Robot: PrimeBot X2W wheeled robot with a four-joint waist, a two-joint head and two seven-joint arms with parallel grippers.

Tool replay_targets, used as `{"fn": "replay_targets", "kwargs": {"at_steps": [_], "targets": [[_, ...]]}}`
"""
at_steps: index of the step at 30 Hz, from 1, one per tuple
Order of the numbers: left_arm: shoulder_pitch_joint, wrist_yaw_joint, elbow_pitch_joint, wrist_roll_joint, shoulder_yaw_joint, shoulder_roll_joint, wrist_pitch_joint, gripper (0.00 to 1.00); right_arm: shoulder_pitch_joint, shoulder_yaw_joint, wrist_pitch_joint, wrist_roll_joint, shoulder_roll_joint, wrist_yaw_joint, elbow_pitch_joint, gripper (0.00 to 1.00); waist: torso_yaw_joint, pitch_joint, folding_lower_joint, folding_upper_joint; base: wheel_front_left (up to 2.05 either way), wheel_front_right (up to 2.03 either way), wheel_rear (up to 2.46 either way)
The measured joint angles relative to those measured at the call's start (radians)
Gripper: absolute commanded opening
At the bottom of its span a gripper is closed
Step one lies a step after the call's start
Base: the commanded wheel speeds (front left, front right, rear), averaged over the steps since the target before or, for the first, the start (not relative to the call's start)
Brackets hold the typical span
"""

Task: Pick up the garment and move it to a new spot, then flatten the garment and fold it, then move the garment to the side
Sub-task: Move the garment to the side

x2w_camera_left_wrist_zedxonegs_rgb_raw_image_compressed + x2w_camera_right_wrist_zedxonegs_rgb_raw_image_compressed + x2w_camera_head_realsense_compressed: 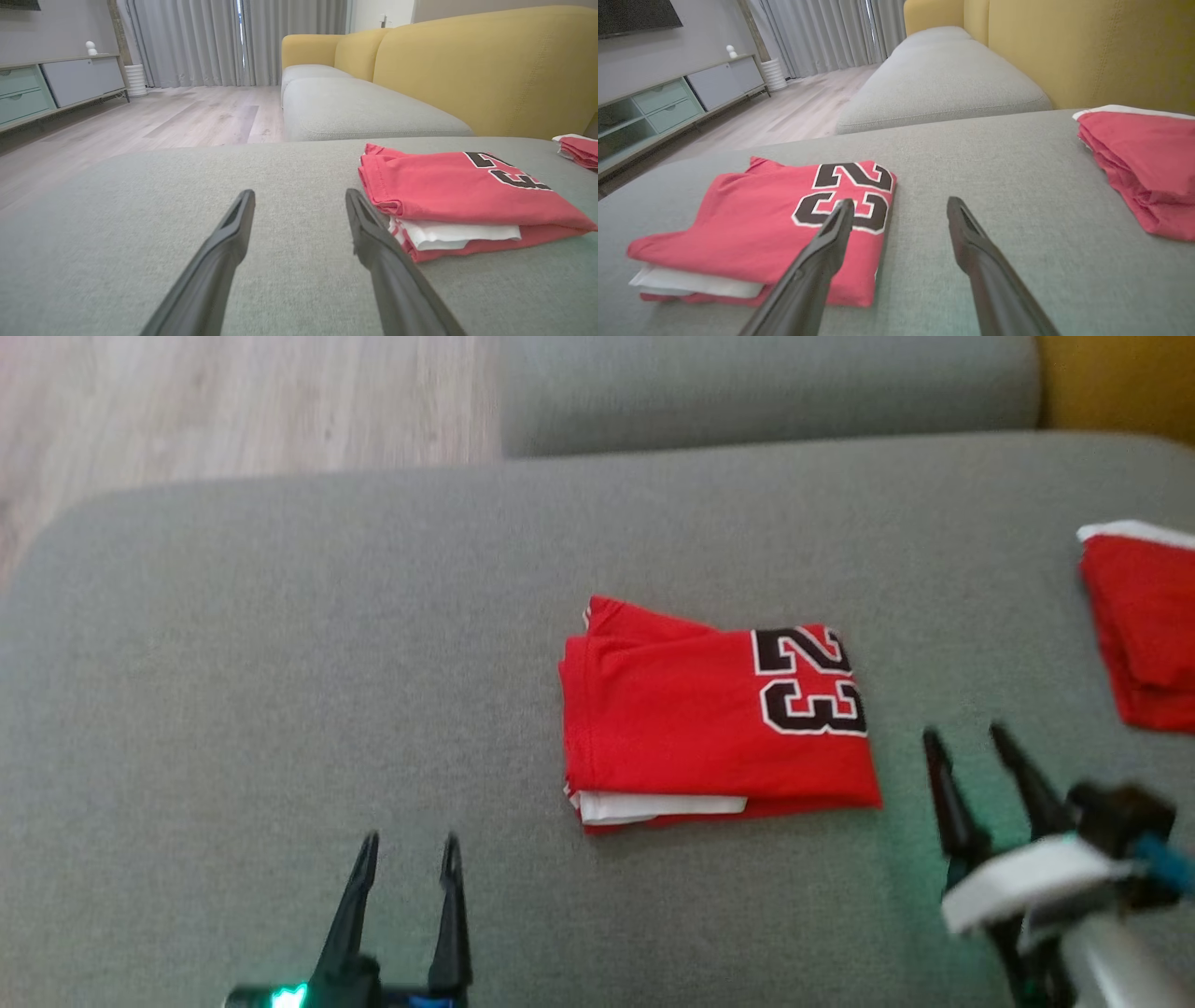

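The folded garment (709,728) lies just left of the open right gripper (963,731) — nearer than the open left gripper (412,837).

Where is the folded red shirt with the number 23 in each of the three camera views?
Head view: the red shirt lies at centre, slightly right, on the grey cushion.
Left wrist view: the red shirt is at right, mid-height.
Right wrist view: the red shirt is at lower left.
Shared landmark: the other red pile, at the right edge of every view.
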Motion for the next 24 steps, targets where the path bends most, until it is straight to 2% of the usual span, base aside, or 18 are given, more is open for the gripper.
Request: {"fn": "replay_targets", "kwargs": {"at_steps": [6,12,17,19,20,21,22,23,24], "targets": [[-0.071,0.000,-0.005,0.003,-0.013,-0.004,0.000,1.00,-0.139,-0.013,0.125,0.100,-0.036,0.000,0.048,1.00,0.008,0.076,0.0001,0.0000,0.00,0.00,0.00],[-0.110,0.000,-0.002,0.003,-0.030,-0.006,0.000,1.00,-0.191,0.036,0.276,0.301,-0.055,0.000,0.066,1.00,0.024,0.137,0.0001,0.0000,0.00,0.00,0.00],[-0.133,0.001,0.001,0.002,-0.044,-0.007,0.000,1.00,-0.210,0.082,0.355,0.444,-0.054,0.000,0.067,1.00,0.037,0.165,0.0000,0.0000,0.00,0.00,0.00],[-0.135,0.001,0.004,0.002,-0.045,-0.007,0.000,1.00,-0.218,0.098,0.378,0.495,-0.050,0.000,0.070,0.75,0.039,0.171,0.0000,0.0000,0.00,0.00,0.00],[-0.136,0.001,0.005,0.002,-0.047,-0.007,0.000,1.00,-0.222,0.104,0.386,0.520,-0.047,0.000,0.071,0.54,0.040,0.173,0.0000,0.0000,0.00,0.00,0.00],[-0.139,0.001,0.008,0.002,-0.048,-0.007,0.000,1.00,-0.226,0.110,0.395,0.541,-0.045,0.000,0.071,0.38,0.041,0.175,-0.0001,0.0000,0.00,0.00,0.00],[-0.143,0.002,0.010,0.002,-0.050,-0.007,0.000,1.00,-0.230,0.115,0.397,0.559,-0.043,0.000,0.071,0.10,0.042,0.176,-0.0001,0.0000,0.00,0.00,0.00],[-0.149,0.002,0.012,0.002,-0.051,-0.007,0.000,1.00,-0.234,0.119,0.402,0.574,-0.043,0.000,0.071,0.00,0.042,0.176,-0.0001,0.0000,0.00,0.00,0.00],[-0.155,0.002,0.012,0.002,-0.051,-0.007,0.000,1.00,-0.239,0.123,0.402,0.585,-0.044,0.000,0.071,0.00,0.042,0.177,-0.0001,0.0000,0.00,0.00,0.00]]}}
